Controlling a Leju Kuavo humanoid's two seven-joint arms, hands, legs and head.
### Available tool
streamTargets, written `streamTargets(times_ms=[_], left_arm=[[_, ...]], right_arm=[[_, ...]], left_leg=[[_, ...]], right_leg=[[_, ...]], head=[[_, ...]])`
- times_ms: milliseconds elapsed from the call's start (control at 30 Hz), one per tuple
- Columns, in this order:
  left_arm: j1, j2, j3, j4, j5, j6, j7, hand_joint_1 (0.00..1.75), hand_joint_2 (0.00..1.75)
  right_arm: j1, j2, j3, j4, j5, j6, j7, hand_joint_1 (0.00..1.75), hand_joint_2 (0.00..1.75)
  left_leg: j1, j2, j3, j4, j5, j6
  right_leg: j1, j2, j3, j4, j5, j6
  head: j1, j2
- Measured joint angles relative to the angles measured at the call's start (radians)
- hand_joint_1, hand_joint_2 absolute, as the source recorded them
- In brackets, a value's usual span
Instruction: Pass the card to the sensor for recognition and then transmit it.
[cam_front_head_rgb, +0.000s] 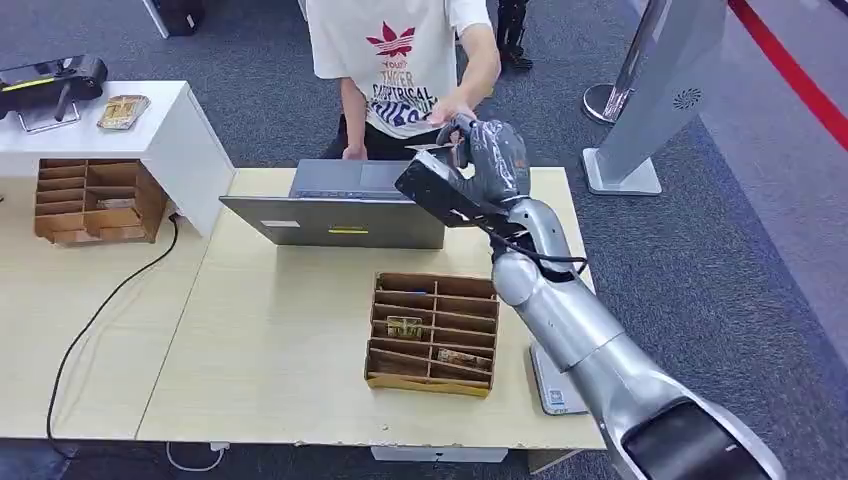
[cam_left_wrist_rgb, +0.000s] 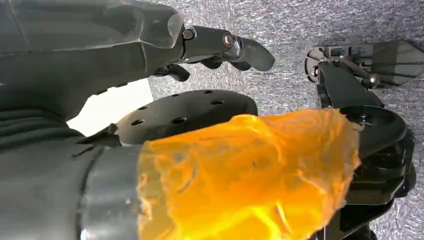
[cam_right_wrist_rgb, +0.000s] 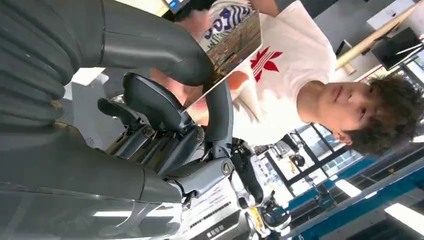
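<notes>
The right hand (cam_front_head_rgb: 487, 152) pinches the card (cam_right_wrist_rgb: 235, 45) above the laptop (cam_front_head_rgb: 340, 205); a person's hand (cam_front_head_rgb: 452, 108) touches it. The left hand (cam_left_wrist_rgb: 220, 47) hangs with fingers open, holding nothing

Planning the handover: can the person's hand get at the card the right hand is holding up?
Probably yes. The right hand pinches the card by one end, raised over the laptop; the rest of the card juts free. The person's hand is already right beside it, nothing between.
</notes>
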Motion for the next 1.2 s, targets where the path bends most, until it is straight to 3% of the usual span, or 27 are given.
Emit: streamTargets(times_ms=[133,167,200,433,467,700,933,1200], left_arm=[[0.000,0.000,0.000,0.000,0.000,0.000,0.000,0.00,0.00],[0.000,0.000,0.000,0.000,0.000,0.000,0.000,0.00,0.00],[0.000,0.000,0.000,0.000,0.000,0.000,0.000,0.00,0.00],[0.000,-0.005,0.000,0.000,0.000,0.000,0.000,0.00,0.00],[0.000,-0.005,0.000,0.000,0.000,0.000,0.000,0.00,0.00],[0.000,-0.005,0.000,0.000,0.005,0.000,-0.008,0.00,0.00],[0.003,-0.005,0.000,0.000,0.019,0.005,-0.019,0.00,0.00],[0.014,-0.006,0.001,0.000,0.047,0.024,-0.044,0.00,0.00]], right_arm=[[0.000,0.003,0.000,0.003,0.022,-0.004,0.005,1.75,1.75],[0.000,0.003,0.000,0.005,0.028,-0.004,0.006,1.38,1.75],[0.000,0.004,0.000,0.007,0.032,-0.004,0.006,0.00,1.75],[0.002,0.008,0.000,0.018,0.040,0.004,0.002,0.00,1.75],[0.004,0.008,0.000,0.018,0.039,0.005,-0.002,0.00,0.00],[0.044,0.014,-0.011,-0.007,-0.012,-0.017,-0.059,0.00,0.00],[0.153,0.016,-0.064,-0.153,-0.156,-0.049,-0.155,0.00,0.00],[0.350,0.015,-0.105,-0.428,-0.445,0.046,-0.259,0.00,0.00]], left_leg=[[0.000,0.000,0.000,0.000,0.000,0.000],[0.000,0.000,0.000,0.000,0.000,0.000],[0.000,0.000,0.000,0.000,0.000,0.000],[0.000,0.000,0.000,0.000,0.000,0.000],[0.000,0.000,0.000,0.000,0.000,0.000],[0.000,0.000,0.000,0.000,0.000,0.000],[0.000,0.000,0.000,0.000,0.000,0.000],[0.000,0.000,0.000,0.000,-0.001,0.000]], right_leg=[[0.000,0.000,0.000,0.000,0.000,0.000],[0.000,0.000,0.000,0.000,0.000,0.000],[0.000,0.000,0.000,0.000,0.000,0.000],[0.000,0.000,0.000,0.000,0.000,0.000],[0.000,0.000,0.000,0.000,0.000,0.000],[0.000,0.000,0.000,0.000,0.000,0.000],[0.000,0.000,0.000,0.000,0.000,0.000],[0.000,0.000,0.000,-0.001,-0.001,0.001]], head=[[0.000,0.000],[0.000,0.000],[0.000,0.000],[0.000,0.000],[0.000,0.000],[0.000,0.000],[0.000,0.000],[0.000,0.000]])
